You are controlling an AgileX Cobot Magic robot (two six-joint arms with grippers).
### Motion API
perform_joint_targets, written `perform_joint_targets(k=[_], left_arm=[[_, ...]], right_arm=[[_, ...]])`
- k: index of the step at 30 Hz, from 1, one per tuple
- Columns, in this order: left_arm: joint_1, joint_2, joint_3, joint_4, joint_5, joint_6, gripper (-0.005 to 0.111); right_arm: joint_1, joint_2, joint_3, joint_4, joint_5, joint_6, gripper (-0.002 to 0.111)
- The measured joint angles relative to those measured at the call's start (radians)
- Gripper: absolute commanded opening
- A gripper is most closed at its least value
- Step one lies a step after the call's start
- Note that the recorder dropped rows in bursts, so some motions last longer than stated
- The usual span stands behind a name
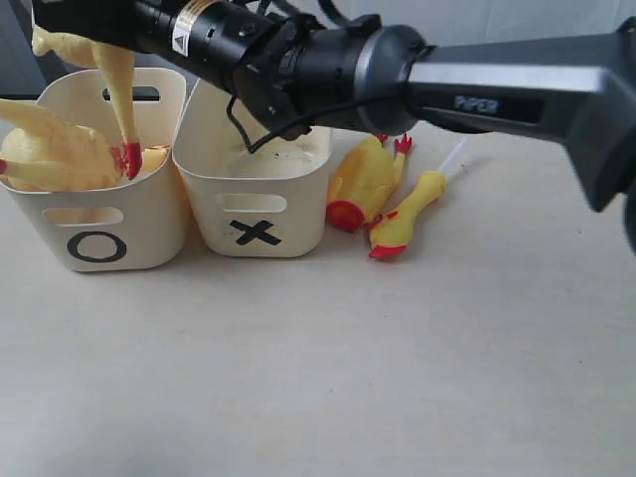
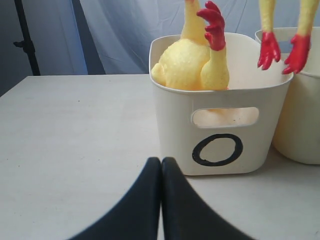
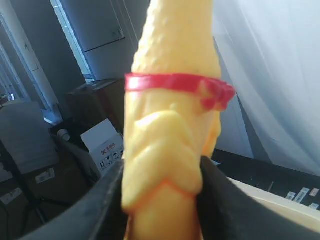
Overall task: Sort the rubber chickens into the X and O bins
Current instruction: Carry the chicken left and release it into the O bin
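Chicken [image 1: 114, 79] hanging over O bin [image 1: 99, 234]

I am watching the right gripper [image 3: 162, 200] clamping it between the jaws; a second chicken [image 1: 50, 154] is sitting inside. Left gripper [image 2: 161, 172] jaws are pressing together, empty. Two smaller chickens [image 1: 363, 184] are lying beside the X bin [image 1: 258, 199].

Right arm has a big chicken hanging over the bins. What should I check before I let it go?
1. Grip: the right fingers clamp the held chicken on both sides: ok.
2. Target: its red feet hang in the O bin opening, close to the side next to the X bin: ok, but tight.
3. Room: a large chicken already fills much of the O bin: cannot tell.
4. Left gripper: shut, low in front of the O bin, out of the drop path: ok.
5. Two small chickens lie on the table beyond the X bin, away from the drop: ok.
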Motion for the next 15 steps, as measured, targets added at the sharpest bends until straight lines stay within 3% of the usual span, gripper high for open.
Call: perform_joint_targets(k=[7,9,11,15], left_arm=[[0.0,0.0,0.0,0.0,0.0,0.0,0.0],[0.0,0.0,0.0,0.0,0.0,0.0,0.0],[0.0,0.0,0.0,0.0,0.0,0.0,0.0],[0.0,0.0,0.0,0.0,0.0,0.0,0.0]], right_arm=[[0.005,0.146,-0.143,0.0,-0.014,0.002,-0.001],[0.011,0.169,-0.166,0.0,0.007,0.0,0.005],[0.015,0.181,-0.178,0.0,0.038,-0.004,0.022],[0.018,0.187,-0.181,-0.012,0.046,-0.006,0.076]])
